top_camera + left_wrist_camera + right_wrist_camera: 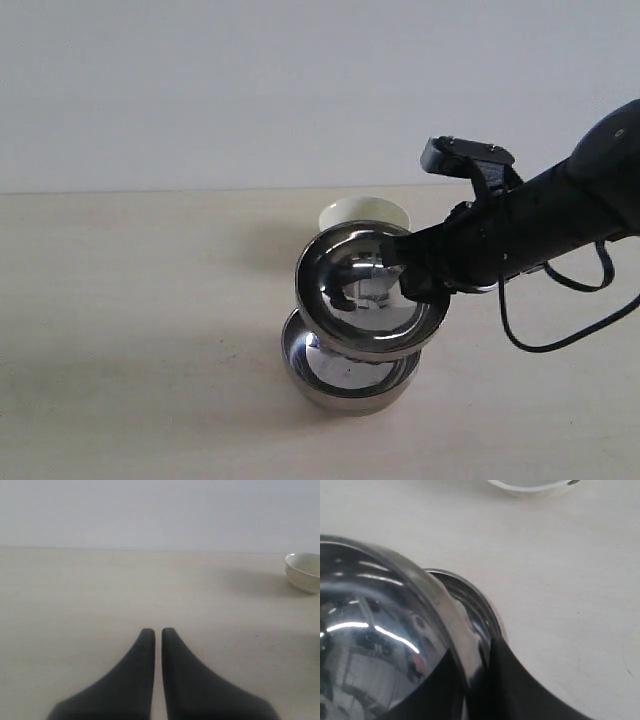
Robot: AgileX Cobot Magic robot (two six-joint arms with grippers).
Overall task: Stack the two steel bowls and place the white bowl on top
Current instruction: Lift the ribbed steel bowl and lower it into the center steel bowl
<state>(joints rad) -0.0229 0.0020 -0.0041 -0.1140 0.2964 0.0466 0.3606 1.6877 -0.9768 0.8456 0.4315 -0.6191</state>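
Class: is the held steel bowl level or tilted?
Tilted: the held bowl shows its inside to the exterior view, while the lower bowl sits flat.

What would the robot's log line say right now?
right gripper: shut on upper steel bowl rim, tilted | lower steel bowl: on table beneath | white bowl: on table behind | left gripper: shut, empty

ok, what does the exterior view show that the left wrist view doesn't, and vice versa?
Exterior only: the right gripper clamped on the rim of the upper steel bowl, which is held tilted over the lower steel bowl sitting on the table.
Left wrist only: the left gripper, fingers together and holding nothing, above the table.
Both: the white bowl, upright on the table, with neither gripper on it.
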